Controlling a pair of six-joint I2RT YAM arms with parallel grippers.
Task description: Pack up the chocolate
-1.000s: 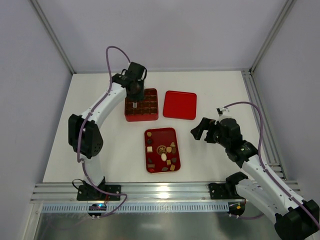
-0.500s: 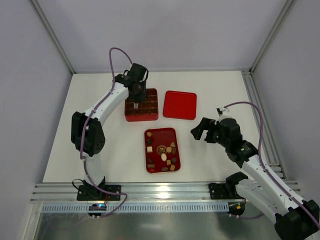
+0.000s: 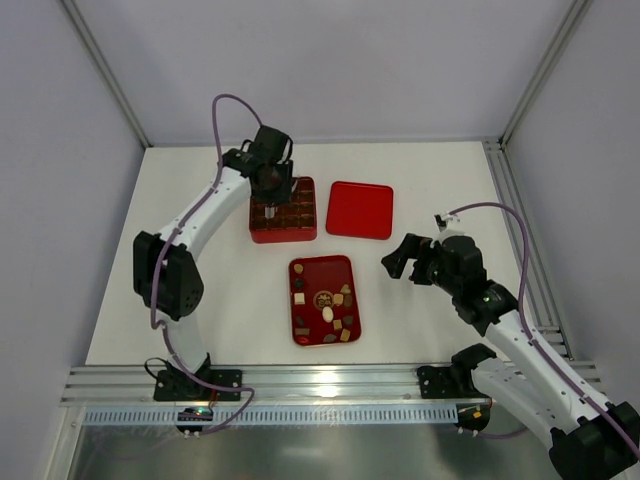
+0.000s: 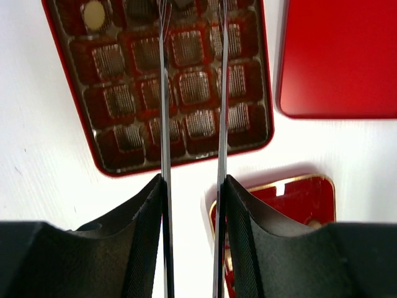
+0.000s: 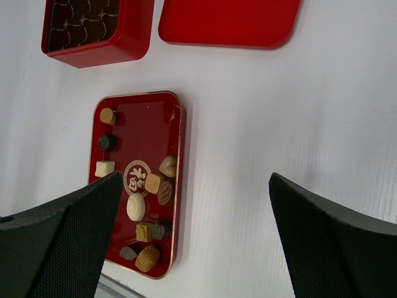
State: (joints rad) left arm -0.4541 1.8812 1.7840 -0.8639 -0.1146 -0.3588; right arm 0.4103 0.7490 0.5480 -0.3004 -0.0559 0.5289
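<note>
Chocolate (image 5: pixel 136 207): loose pieces in the flat tray (image 5: pixel 142 124), near the middle of the tabletop's (image 3: pixel 200 300) near edge. The tray's long axis runs near to far.
Right gripper (image 3: pixel 398 257): spread fully wide and empty, hovering right of the tray; the pieces lie to its left.
Nearer arm: the right one, by my judgement.
Grid box (image 3: pixel 283 236): beyond the tray, with one tan piece (image 4: pixel 93 13) in its far-left cell.
Left gripper (image 4: pixel 192 25): over the box's far rows, jaws a narrow slot apart. I cannot tell whether its tips hold a piece.
</note>
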